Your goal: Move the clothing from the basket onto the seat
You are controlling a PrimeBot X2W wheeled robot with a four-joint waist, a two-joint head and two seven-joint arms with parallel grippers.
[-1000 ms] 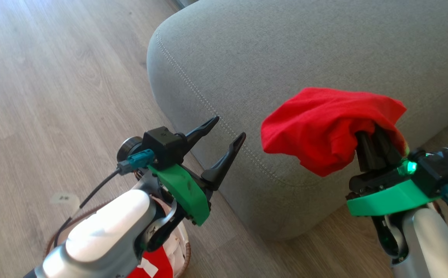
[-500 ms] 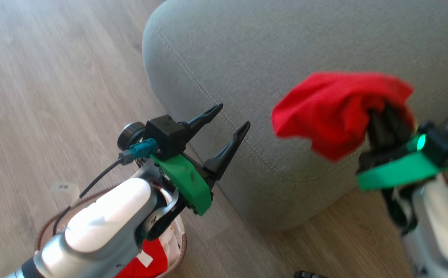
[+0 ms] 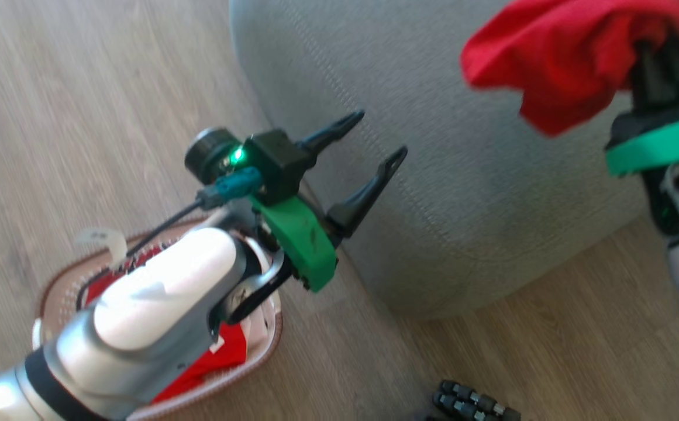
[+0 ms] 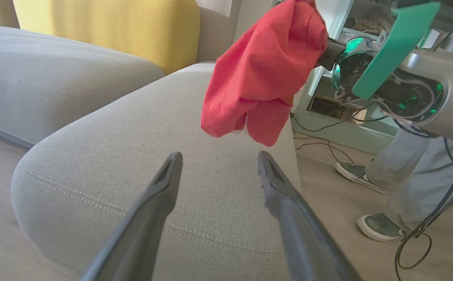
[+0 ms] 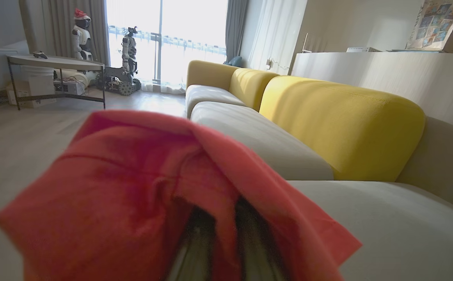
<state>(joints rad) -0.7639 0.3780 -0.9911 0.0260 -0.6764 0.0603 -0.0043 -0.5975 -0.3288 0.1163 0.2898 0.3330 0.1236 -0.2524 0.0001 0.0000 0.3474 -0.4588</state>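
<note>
Head view: left gripper (image 3: pixel 380 135) is spread wide and empty beside the seat (image 3: pixel 433 193), above the basket (image 3: pixel 52 292), which holds a red garment (image 3: pixel 228 354). Right gripper (image 3: pixel 661 47) clamps the red shirt (image 3: pixel 550 52).
Left wrist view: red shirt (image 4: pixel 261 74) hangs over the seat (image 4: pixel 113 156).
Right wrist view: red shirt (image 5: pixel 132 195) drapes over nearly closed fingers (image 5: pixel 257 249).

From above, the head camera looks steeply down at the seat (image 3: pixel 462 193), which fills the frame's upper middle. The left wrist camera faces the same rounded corner from low and close. The right wrist camera looks level across it, the red shirt (image 5: pixel 132 195) close in its lower frame.
</note>
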